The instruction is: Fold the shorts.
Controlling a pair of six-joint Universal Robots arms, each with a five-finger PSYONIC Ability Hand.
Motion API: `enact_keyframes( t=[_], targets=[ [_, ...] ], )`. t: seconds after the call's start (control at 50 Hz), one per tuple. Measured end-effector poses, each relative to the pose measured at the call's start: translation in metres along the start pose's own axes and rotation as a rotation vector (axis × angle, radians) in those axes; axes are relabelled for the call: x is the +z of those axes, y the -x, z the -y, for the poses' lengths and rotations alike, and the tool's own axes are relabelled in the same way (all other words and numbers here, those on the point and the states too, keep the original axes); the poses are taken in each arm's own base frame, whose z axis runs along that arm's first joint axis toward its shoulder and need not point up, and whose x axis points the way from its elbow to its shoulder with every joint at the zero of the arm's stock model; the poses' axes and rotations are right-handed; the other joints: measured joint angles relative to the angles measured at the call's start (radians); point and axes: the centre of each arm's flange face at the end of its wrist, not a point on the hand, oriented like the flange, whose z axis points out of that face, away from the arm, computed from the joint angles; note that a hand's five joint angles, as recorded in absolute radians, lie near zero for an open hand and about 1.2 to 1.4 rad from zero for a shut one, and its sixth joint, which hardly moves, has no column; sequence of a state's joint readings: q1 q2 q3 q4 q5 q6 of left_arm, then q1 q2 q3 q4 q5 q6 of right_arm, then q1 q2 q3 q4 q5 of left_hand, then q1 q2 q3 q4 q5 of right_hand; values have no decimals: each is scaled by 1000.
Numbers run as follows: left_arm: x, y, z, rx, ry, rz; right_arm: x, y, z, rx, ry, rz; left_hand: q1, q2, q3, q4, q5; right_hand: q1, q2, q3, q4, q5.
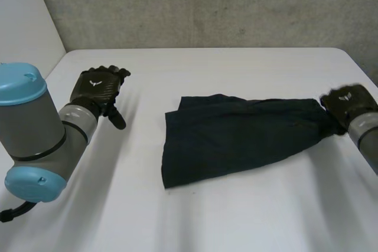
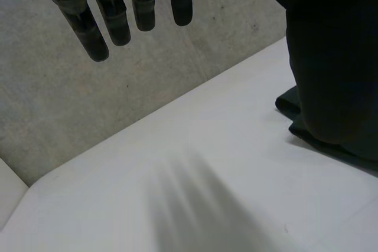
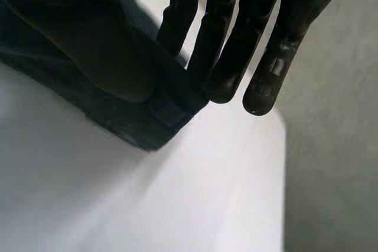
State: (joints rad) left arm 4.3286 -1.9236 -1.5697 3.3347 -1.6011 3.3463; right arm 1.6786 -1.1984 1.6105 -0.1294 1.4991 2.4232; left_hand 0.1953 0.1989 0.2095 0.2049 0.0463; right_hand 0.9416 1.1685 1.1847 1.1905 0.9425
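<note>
We see the shorts [image 1: 236, 134] lying partly on the table [image 1: 236, 222], spread from its middle out toward the right edge, where they narrow into a raised, bunched end. The right hand [image 1: 348, 103] is at that end. Its wrist view shows the cloth's gathered end caught between the thumb [image 3: 94, 45] and nearly straight fingers [image 3: 230, 57], so we read it as a pinch on the shorts.

The left hand [image 1: 97, 87] hovers over the table near the left edge, well apart from the shorts. Its fingers [image 2: 118, 22] are straight and hold nothing.

Our main worry is that only one end is held. If the right hand lifts higher or pulls, nothing pins the other end, so the whole cloth may slide and bunch instead of folding over. The pinch sits at the bunched end, with a thick fold of cloth in it, but it may still slip out under any drag. Because that end is close to the right edge, a pull that way could take the cloth off the table.

The far corner of the shorts' left end looks rumpled, which could give a crooked fold. Nothing lies between the left hand and the shorts. A grey wall [image 1: 207, 4] stands behind the far edge.
</note>
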Motion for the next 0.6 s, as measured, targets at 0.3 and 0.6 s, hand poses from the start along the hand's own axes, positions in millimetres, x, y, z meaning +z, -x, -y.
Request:
enact_keyframes(
  t=[0.3,0.6],
  targets=[
    [-4,5,14,-7,-39,23,-70,137,140,-155,-534,332,0,0,0,0,0,0,0,19,1,20],
    [-3,6,39,-21,-118,30,-99,208,128,-116,-599,668,0,0,0,0,0,-720,-915,-922,-922,-838]
  ],
)
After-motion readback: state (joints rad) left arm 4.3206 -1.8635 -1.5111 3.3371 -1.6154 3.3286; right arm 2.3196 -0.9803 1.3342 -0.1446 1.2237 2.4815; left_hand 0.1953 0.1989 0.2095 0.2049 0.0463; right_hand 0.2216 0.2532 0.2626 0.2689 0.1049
